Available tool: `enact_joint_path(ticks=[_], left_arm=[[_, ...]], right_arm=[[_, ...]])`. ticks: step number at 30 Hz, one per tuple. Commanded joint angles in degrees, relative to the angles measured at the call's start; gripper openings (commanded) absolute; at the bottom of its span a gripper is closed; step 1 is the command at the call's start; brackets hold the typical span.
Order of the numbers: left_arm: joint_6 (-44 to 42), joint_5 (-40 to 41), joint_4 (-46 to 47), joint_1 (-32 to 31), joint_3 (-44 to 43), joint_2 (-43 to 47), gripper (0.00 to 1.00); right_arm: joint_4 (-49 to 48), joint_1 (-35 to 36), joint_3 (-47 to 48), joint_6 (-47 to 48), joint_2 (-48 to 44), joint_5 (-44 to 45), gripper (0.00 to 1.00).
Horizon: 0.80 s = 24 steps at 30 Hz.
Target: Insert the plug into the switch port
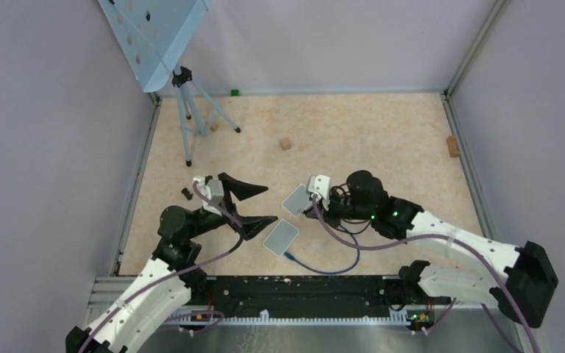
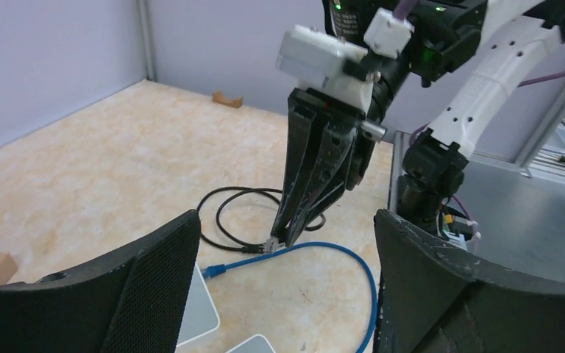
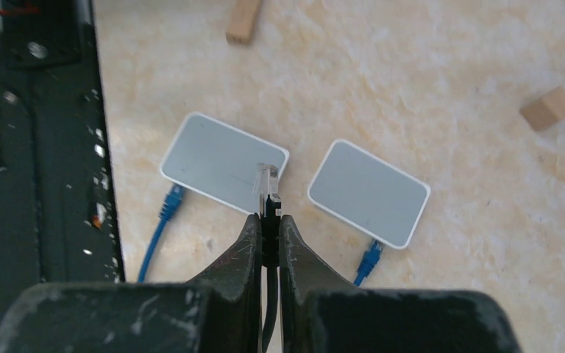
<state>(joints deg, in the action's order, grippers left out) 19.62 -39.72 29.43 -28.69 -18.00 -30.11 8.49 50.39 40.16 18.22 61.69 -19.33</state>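
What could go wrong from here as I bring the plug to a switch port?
1. The right gripper pinches the black cable just behind the plug, so the plug sticks out unsupported and may tilt or slip when pushed.
2. The left gripper is open, holding neither the near switch nor the far switch; either could slide under insertion force.
3. The black cable's slack loops beside the blue cable and might snag.

You have open desk (image 1: 382, 140) across the upper right. At centre, the upper switch (image 1: 295, 199), lower switch (image 1: 281, 237) and blue cable (image 1: 357, 254) block low passes; the tripod (image 1: 182, 76) stands upper left.
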Motion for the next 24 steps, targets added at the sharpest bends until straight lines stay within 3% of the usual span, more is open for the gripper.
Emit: enact_joint_path(ticks=[1,3,9,14,19,24], left_arm=[[-3.4,-8.98,2.61,-0.4,-5.02,0.51,0.92],[-6.07,-10.31,-2.67,-0.53,-7.75,0.38,0.89],[-12.39,-15.75,-14.48,-1.01,-18.33,-5.51,0.65],[-23.66,-20.44,-23.5,-3.23,-24.95,-10.4,0.64],[-33.59,-16.44,-33.48,-8.08,-30.09,-15.06,0.63],[-37.75,-13.92,-35.87,-15.04,-32.65,-19.92,0.56]], right_arm=[[-7.74,-0.12,0.96,-5.64,-6.66,-9.93,0.0],[-12.36,-0.12,-0.14,-7.42,-9.14,-13.61,0.0],[-19.02,-0.12,-1.47,-10.33,-13.14,-18.83,0.0],[-20.89,-0.14,-1.18,-10.79,-13.2,-20.54,0.0],[-24.47,-0.12,-1.57,-12.04,-13.26,-23.28,0.0],[-25.31,-0.12,-2.17,-12.85,-13.34,-23.26,0.0]])
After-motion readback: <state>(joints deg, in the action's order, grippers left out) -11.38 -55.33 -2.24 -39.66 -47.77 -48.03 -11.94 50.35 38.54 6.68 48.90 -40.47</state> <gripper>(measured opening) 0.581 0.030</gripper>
